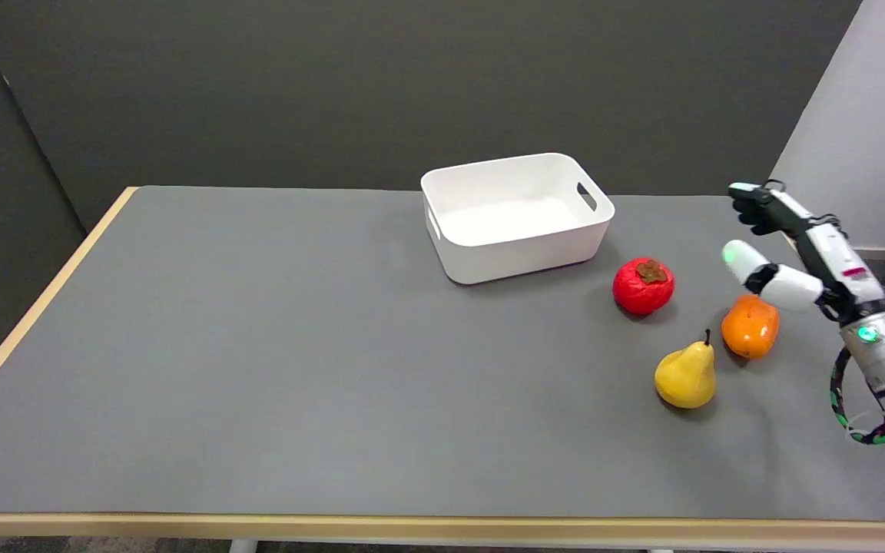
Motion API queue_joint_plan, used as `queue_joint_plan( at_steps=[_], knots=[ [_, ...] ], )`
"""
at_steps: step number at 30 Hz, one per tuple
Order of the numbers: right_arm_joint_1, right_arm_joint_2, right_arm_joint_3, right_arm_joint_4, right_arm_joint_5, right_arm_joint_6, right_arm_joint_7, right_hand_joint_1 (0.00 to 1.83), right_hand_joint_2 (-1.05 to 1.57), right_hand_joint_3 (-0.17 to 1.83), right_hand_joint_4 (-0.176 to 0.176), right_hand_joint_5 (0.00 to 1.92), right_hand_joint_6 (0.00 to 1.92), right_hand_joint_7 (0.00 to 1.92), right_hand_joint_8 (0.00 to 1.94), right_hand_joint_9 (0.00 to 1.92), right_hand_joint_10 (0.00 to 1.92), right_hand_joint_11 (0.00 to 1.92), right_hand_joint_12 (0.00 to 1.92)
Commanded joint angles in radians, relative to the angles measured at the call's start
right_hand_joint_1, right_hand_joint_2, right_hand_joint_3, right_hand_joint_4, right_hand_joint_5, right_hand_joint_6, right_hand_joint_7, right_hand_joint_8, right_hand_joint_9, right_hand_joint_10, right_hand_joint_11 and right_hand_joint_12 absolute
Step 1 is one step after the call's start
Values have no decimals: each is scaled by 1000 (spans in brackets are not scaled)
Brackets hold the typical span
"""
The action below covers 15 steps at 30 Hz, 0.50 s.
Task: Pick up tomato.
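Head view
Step in hand: the approach, as I judge it; the tomato [643, 286] sits untouched on the grey table [258, 346] and nothing is lifted yet.
Right hand [796, 253]: raised above the table, fingers spread wide apart, holding nothing.
Landmark: the white bin [600, 230], open side up, with nothing visible inside.
Tomato's place: just off the bin's near right corner, close to it but not touching, resting upright with its brown calyx on top.
Tomato and hand: apart; the hand hangs on the far side of the tomato from the bin, and how high it floats is hard to judge from this angle.
Other fruit: an orange fruit [750, 327] lies farther from the bin than the tomato, partly under the hand; a yellow pear [686, 375] lies nearer the table's front edge, farther from the bin again.
Next move calls for: carrying the hand toward the bin, clear of the orange fruit, lowering over the tomato and closing the fingers around it.
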Motion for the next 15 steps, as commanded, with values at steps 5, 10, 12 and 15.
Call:
queue_joint_plan(
  at_steps=[5, 10, 12, 15],
  knots=[
    [72, 92, 370, -202, -73, -903, -664, 367, 633, 844, 54, 223, 426, 342, 362, 259, 795, 143, 1314],
    [72, 99, 512, -249, -74, -1140, -773, 325, 615, 836, 52, 211, 408, 338, 359, 258, 795, 149, 1323],
    [72, 105, 571, -277, -74, -1239, -828, 301, 604, 838, 51, 202, 400, 332, 356, 254, 789, 149, 1324],
    [72, 103, 617, -303, -74, -1318, -845, 276, 593, 834, 47, 183, 380, 309, 341, 241, 774, 146, 1321]
  ],
)
